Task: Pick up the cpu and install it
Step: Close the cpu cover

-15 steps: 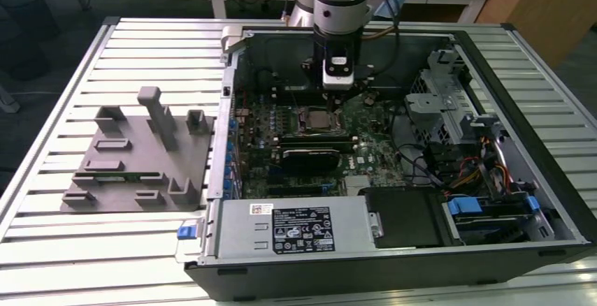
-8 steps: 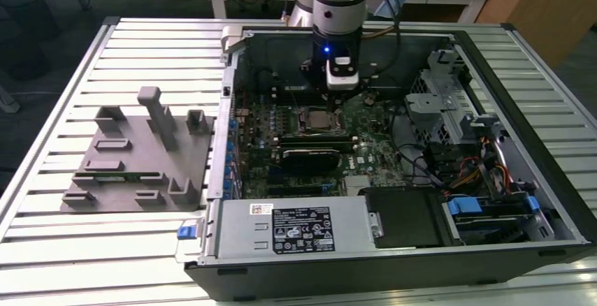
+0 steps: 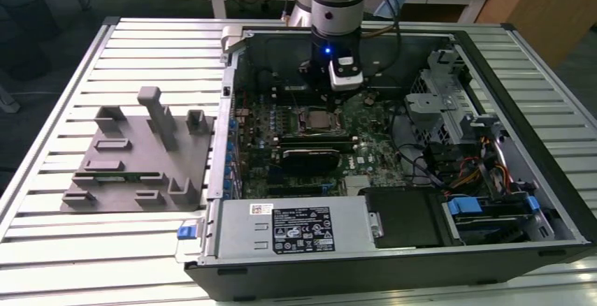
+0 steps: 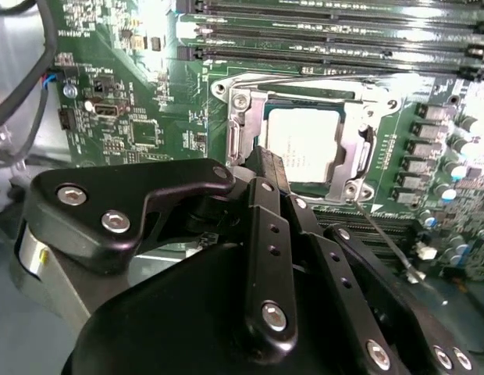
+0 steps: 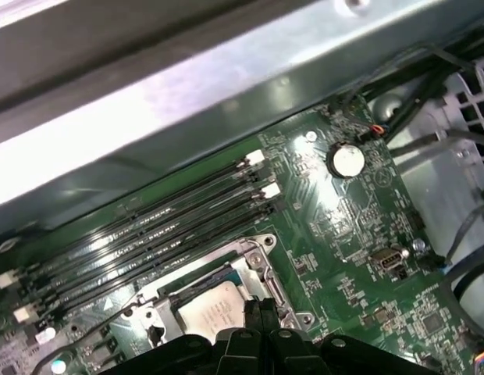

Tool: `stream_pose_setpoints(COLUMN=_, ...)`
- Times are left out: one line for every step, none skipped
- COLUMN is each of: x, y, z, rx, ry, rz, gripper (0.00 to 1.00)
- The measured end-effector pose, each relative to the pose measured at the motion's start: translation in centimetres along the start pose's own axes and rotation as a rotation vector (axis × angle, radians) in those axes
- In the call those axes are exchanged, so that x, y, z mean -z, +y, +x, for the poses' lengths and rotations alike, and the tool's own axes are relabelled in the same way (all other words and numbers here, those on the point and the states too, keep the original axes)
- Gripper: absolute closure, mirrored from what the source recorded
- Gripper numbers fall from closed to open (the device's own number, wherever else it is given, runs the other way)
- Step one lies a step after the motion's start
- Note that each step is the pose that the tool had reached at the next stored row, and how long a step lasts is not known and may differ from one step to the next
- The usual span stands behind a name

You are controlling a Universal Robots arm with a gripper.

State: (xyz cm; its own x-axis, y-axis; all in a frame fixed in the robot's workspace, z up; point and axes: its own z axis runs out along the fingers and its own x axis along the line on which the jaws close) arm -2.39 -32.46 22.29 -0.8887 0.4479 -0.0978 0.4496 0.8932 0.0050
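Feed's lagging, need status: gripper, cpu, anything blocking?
Gripper shut, empty, at socket edge. Cpu lying in socket. Nothing blocking it.

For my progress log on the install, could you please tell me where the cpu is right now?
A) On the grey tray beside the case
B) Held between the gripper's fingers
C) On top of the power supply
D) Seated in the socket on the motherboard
D: in the second wrist view the cpu lies flat inside the metal socket frame on the motherboard, with the gripper at its edge, holding nothing.
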Motion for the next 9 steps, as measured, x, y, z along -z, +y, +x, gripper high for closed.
stream_pose_setpoints(x=0.00, y=-0.01, z=0.02, rx=0.011, ry=-0.0001, rz=-0.0006, gripper=0.89)
stream_pose_setpoints(x=-0.01, y=-0.02, z=0.03, rx=0.022, ry=-0.0002, rz=-0.0015, gripper=0.89)
stream_pose_setpoints(x=-0.02, y=-0.03, z=0.06, rx=0.032, ry=-0.0003, rz=-0.0023, gripper=0.89)
stream_pose_setpoints(x=-0.03, y=-0.06, z=0.10, rx=0.040, ry=-0.0003, rz=-0.0031, gripper=0.89)
stream_pose_setpoints(x=-0.03, y=-0.09, z=0.16, rx=0.048, ry=-0.0003, rz=-0.0039, gripper=0.89)
stream_pose_setpoints(x=-0.05, y=-0.12, z=0.24, rx=0.056, ry=-0.0003, rz=-0.0045, gripper=0.89)
stream_pose_setpoints(x=-0.06, y=-0.17, z=0.33, rx=0.062, ry=-0.0002, rz=-0.0051, gripper=0.89)
stream_pose_setpoints(x=-0.07, y=-0.23, z=0.45, rx=0.069, ry=-0.0002, rz=-0.0057, gripper=0.89)
stream_pose_setpoints(x=-0.09, y=-0.30, z=0.58, rx=0.075, ry=-0.0002, rz=-0.0063, gripper=0.89)
